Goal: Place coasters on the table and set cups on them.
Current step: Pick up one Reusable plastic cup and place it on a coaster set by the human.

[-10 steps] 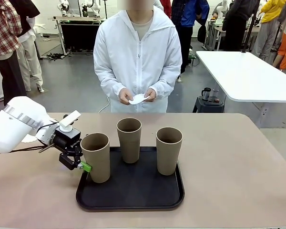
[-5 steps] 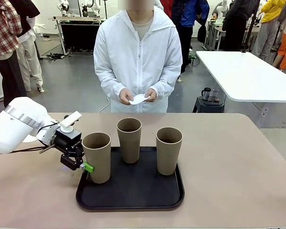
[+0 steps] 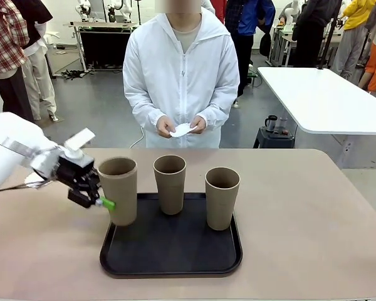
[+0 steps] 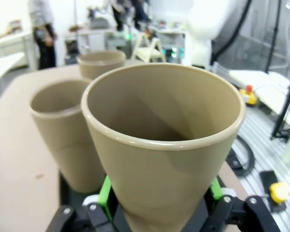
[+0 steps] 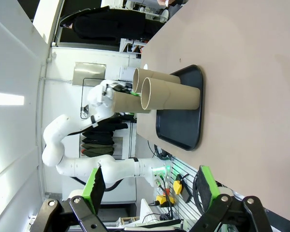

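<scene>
Tan table [image 3: 301, 213], L end effector [image 3: 113, 202] clamped on leftmost cup [image 3: 118, 185], R end effector [image 5: 150, 186] wide open.

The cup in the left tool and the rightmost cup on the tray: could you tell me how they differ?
The held cup is clamped in the left tool; the rightmost cup is untouched. The held cup leans slightly over the left rim of the tray; the rightmost cup stands upright on it. Both are tan and tapered.
</scene>
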